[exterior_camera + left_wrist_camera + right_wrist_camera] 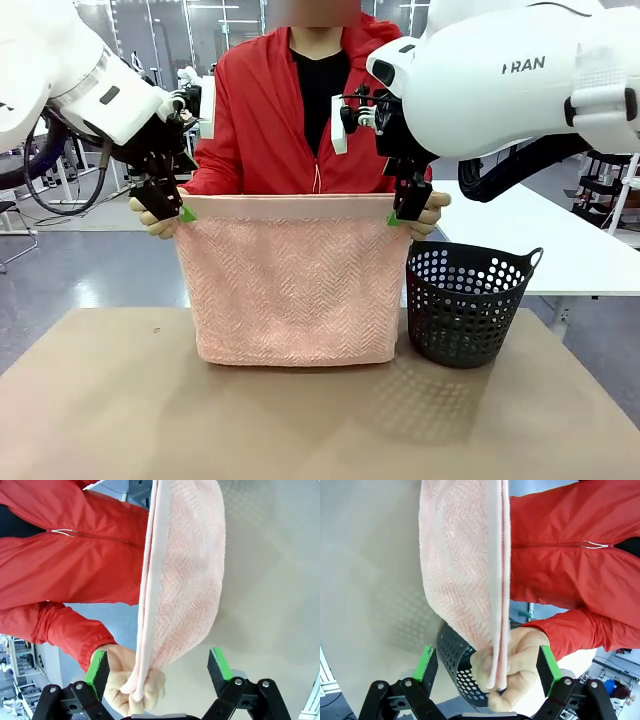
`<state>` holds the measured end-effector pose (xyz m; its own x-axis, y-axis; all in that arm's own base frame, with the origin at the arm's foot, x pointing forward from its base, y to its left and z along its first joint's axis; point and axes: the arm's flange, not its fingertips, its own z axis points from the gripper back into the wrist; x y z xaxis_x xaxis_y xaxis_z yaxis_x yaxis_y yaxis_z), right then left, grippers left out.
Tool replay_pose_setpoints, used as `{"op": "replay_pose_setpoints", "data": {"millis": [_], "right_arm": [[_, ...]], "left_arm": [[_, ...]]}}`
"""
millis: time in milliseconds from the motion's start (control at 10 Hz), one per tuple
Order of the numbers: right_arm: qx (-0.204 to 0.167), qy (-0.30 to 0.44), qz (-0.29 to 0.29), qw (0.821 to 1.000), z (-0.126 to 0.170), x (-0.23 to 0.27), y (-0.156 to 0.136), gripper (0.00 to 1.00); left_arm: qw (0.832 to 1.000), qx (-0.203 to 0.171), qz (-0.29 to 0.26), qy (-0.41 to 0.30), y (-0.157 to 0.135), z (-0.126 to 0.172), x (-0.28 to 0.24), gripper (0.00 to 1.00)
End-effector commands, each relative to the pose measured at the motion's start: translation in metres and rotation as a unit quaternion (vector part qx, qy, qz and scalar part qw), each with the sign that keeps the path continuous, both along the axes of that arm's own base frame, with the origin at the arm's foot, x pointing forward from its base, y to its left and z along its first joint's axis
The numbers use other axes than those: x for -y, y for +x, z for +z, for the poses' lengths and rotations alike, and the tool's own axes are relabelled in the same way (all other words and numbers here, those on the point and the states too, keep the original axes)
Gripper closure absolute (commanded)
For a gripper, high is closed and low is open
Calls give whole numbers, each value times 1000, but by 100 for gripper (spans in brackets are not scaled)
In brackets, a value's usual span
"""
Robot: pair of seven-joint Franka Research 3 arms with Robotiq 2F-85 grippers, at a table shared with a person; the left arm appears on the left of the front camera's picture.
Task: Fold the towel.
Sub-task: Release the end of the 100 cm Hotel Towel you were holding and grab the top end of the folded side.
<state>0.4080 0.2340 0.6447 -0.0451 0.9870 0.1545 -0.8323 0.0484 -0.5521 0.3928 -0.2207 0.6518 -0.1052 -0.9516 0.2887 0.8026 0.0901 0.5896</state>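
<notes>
Both claws are spread and pinch nothing. My left claw (170, 211) straddles one top corner of the towel (290, 280) and my right claw (405, 213) straddles the other. The towel hangs doubled from the person's hands (120, 682), and its lower fold meets the worktop (300, 420) mid-width, toward the far edge, just beside the basket (465, 305).

My worry is that closing now could nip fingers (520, 660), because a hand sits between the pads at each corner. If the person lets go too early, the cloth would slump. I can't see the towel's far face, but I can tell there are two layers.
</notes>
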Motion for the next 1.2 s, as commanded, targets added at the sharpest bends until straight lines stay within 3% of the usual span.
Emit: {"op": "replay_pose_setpoints", "data": {"millis": [0, 500, 600, 700, 800, 900, 1000, 1100], "right_arm": [[-6, -14, 6, 1000, 0, -2, 19, 0], [-66, -2, 0, 998, -21, 0, 56, 0], [-70, 0, -3, 998, -24, 1, 59, 17], [-72, -1, -5, 997, -25, 2, 59, 60], [-71, -3, -6, 997, -25, 2, 59, 76], [-71, -4, -8, 997, -24, 1, 59, 100], [-72, -4, -11, 997, -25, 1, 60, 100], [-72, -3, -10, 997, -25, 1, 60, 100]], "left_arm": [[999, -39, -14, 6, 22, 6, 7, 0], [996, -91, -5, 19, 75, -20, 12, 0], [995, -99, 7, 20, 81, -27, 10, 16], [994, -105, 5, 24, 81, -30, 9, 59], [994, -104, 4, 25, 80, -31, 8, 76], [994, -105, 2, 25, 79, -31, 8, 64], [993, -112, -3, 24, 76, -32, 7, 100], [994, -111, -6, 23, 75, -32, 7, 100]]}}
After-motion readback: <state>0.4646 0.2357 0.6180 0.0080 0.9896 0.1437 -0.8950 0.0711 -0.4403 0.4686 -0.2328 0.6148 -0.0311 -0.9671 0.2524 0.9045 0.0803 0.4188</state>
